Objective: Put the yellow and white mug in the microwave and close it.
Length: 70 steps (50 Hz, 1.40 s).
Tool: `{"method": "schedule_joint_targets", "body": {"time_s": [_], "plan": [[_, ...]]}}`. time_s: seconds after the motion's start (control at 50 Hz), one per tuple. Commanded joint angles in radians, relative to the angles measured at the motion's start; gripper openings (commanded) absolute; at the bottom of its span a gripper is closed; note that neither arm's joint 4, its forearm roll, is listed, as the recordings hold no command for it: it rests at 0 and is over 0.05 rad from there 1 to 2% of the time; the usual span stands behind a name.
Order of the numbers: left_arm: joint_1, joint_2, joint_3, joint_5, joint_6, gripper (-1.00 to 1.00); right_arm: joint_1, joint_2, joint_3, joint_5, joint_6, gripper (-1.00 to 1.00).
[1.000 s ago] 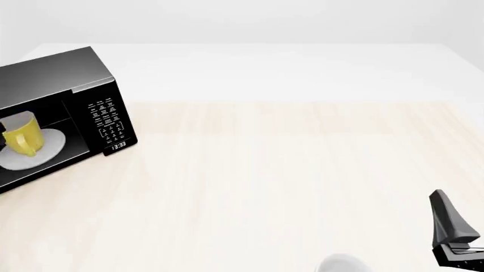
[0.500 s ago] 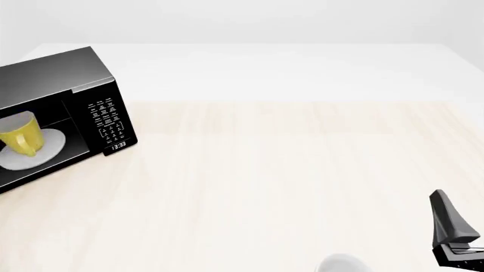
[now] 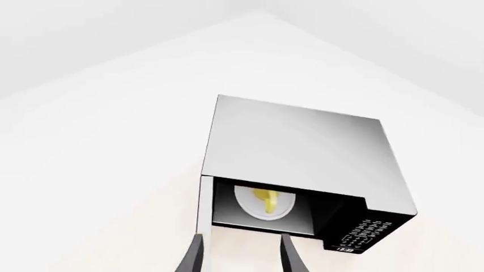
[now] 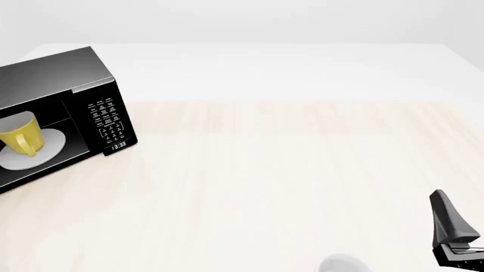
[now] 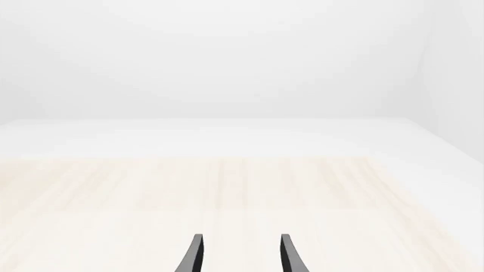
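Observation:
The black microwave [image 4: 90, 107] stands at the table's far left with its door open. Inside it, the yellow and white mug [image 4: 21, 135] stands upright on the white turntable plate [image 4: 45, 148], handle toward the front. The left wrist view looks from a distance into the cavity of the microwave [image 3: 302, 147], where the mug [image 3: 266, 202] shows small. My left gripper [image 3: 240, 238] is open and empty, well back from the microwave, and out of the front view. My right gripper [image 4: 451, 226] rests at the front right, and the right wrist view shows this gripper [image 5: 240, 237] open and empty.
The open door [image 3: 203, 207] shows edge-on at the side of the cavity in the left wrist view. The keypad panel [image 4: 107, 120] faces the table's middle. A white rounded shape [image 4: 342, 265] peeks in at the front edge. Light wood tabletop [image 4: 287, 170] spreads between microwave and right gripper.
A dark fingertip beside the mug at the front view's left edge has drawn back out of frame. The mug stays on the plate. The right arm has not moved.

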Motion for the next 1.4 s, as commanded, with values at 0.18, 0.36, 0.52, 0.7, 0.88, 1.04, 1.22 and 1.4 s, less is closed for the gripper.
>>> {"method": "schedule_joint_targets", "body": {"time_s": [0.18, 0.36, 0.52, 0.7, 0.88, 1.04, 1.22, 1.4], "plan": [[0.090, 0.009, -0.011, 0.021, -0.019, 1.00, 0.000, 0.000, 0.000, 0.000, 0.000, 1.00], [0.160, 0.023, -0.016, 0.027, -0.031, 1.00, 0.000, 0.000, 0.000, 0.000, 0.000, 1.00], [0.217, 0.026, -0.011, 0.023, -0.033, 1.00, -0.001, 0.000, 0.000, 0.000, 0.000, 1.00], [0.308, 0.019, 0.000, 0.017, 0.007, 1.00, -0.001, 0.000, 0.000, 0.000, 0.000, 1.00], [0.360, 0.014, 0.009, 0.012, 0.072, 1.00, -0.001, 0.000, 0.000, 0.000, 0.000, 1.00], [0.409, 0.007, 0.026, 0.002, 0.120, 1.00, -0.002, 0.000, 0.000, 0.000, 0.000, 1.00], [0.443, 0.039, 0.065, -0.022, 0.148, 1.00, -0.002, 0.000, 0.000, 0.000, 0.000, 1.00], [0.460, 0.063, 0.083, -0.038, 0.156, 1.00, -0.002, 0.000, 0.000, 0.000, 0.000, 1.00]]}}
